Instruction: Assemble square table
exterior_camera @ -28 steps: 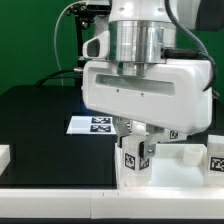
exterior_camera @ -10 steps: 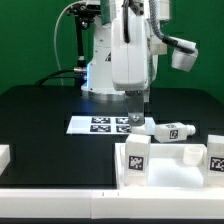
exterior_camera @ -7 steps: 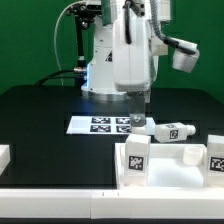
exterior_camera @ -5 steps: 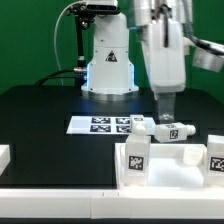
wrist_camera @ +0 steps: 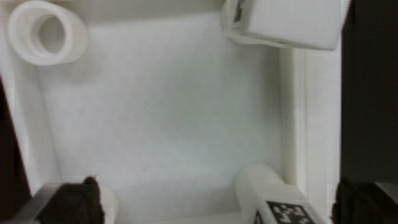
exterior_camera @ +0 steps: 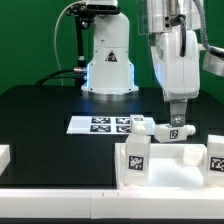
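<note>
I see the fingers (wrist_camera: 71, 200) spread wide, with nothing in them. They hang just above a white leg (exterior_camera: 172, 131) that lies on its side on the black bench (exterior_camera: 40, 110). The square table top (exterior_camera: 175, 172) sits closer to the outside camera than the fingers. Two legs stand up on it.

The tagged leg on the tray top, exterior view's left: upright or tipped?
Upright. The short chunky white plastic leg stands on end on the white square tray-like top, tag facing the camera.
</note>
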`<state>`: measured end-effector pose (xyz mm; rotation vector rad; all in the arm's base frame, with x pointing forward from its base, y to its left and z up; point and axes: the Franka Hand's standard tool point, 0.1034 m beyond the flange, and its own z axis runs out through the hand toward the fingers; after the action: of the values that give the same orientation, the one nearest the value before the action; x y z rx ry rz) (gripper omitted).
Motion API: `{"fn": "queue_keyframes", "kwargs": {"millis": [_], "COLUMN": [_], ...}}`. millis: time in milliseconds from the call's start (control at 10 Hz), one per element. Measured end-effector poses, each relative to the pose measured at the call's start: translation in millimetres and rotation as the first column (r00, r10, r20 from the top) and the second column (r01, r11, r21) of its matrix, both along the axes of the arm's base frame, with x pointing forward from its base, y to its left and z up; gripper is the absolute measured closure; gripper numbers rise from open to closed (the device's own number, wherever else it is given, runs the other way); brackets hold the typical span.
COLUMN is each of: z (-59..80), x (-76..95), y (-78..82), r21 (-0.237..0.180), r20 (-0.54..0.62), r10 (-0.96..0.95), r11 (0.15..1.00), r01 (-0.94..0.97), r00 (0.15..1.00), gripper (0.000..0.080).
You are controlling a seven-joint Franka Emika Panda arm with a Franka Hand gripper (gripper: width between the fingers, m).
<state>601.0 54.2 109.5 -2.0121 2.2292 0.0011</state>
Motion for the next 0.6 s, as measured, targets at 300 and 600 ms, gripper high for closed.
{"fn": "queue_keyframes", "kwargs": {"millis": [300,600], "z": [-29.7,-35.0], "x": [-49.9,-53.2], "y": [-6.2,-5.3], "r21": [-0.025,-0.030], "r20": [-0.035,-0.047], "r10": [0.037,0.041], "r11": [0.999,0.999], "r01": [-0.038,-0.042], "r00": [0.999,0.998], "gripper": [0.0150,0.0150]}}
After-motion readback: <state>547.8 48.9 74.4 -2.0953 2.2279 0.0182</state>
